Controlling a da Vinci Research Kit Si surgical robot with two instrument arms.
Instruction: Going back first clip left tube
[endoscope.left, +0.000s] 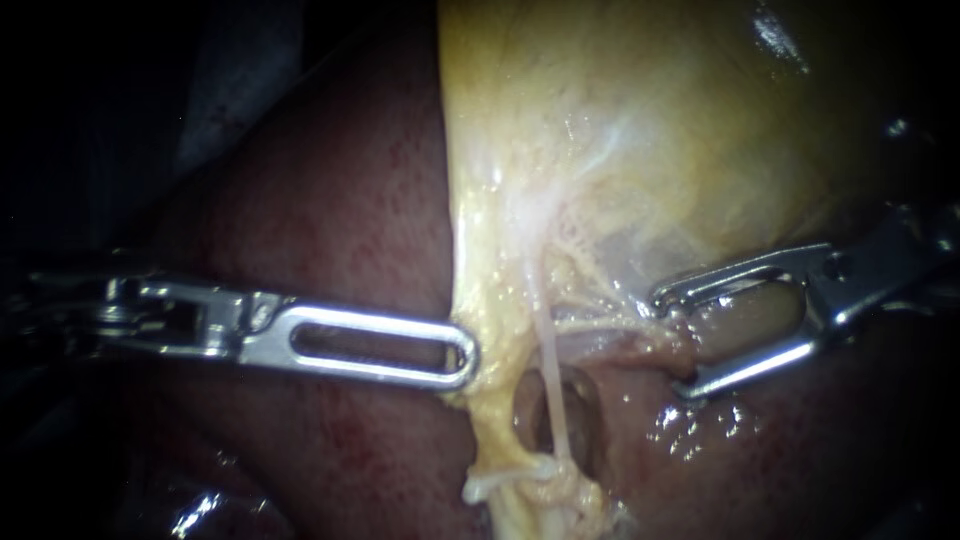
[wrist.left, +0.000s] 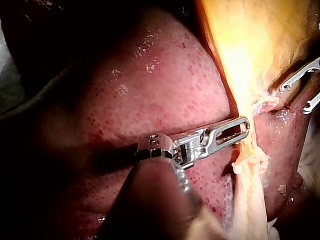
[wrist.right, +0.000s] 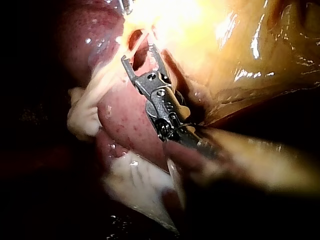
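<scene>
Jaws: left instrument (endoscope.left: 465, 358) together, tip at gallbladder (endoscope.left: 650, 130) edge | right instrument (endoscope.left: 672, 340) apart, farther from tube (endoscope.left: 548, 350)

Dark red, speckled, glistening liver (endoscope.left: 330, 200) fills the left side; the glossy yellow, fibrous gallbladder (endoscope.left: 640, 130) drapes right alongside, touching its edge.

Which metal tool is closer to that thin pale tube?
Left. The left instrument ends just beside the tube; the right instrument, jaws open, stands farther off on its other side.
</scene>
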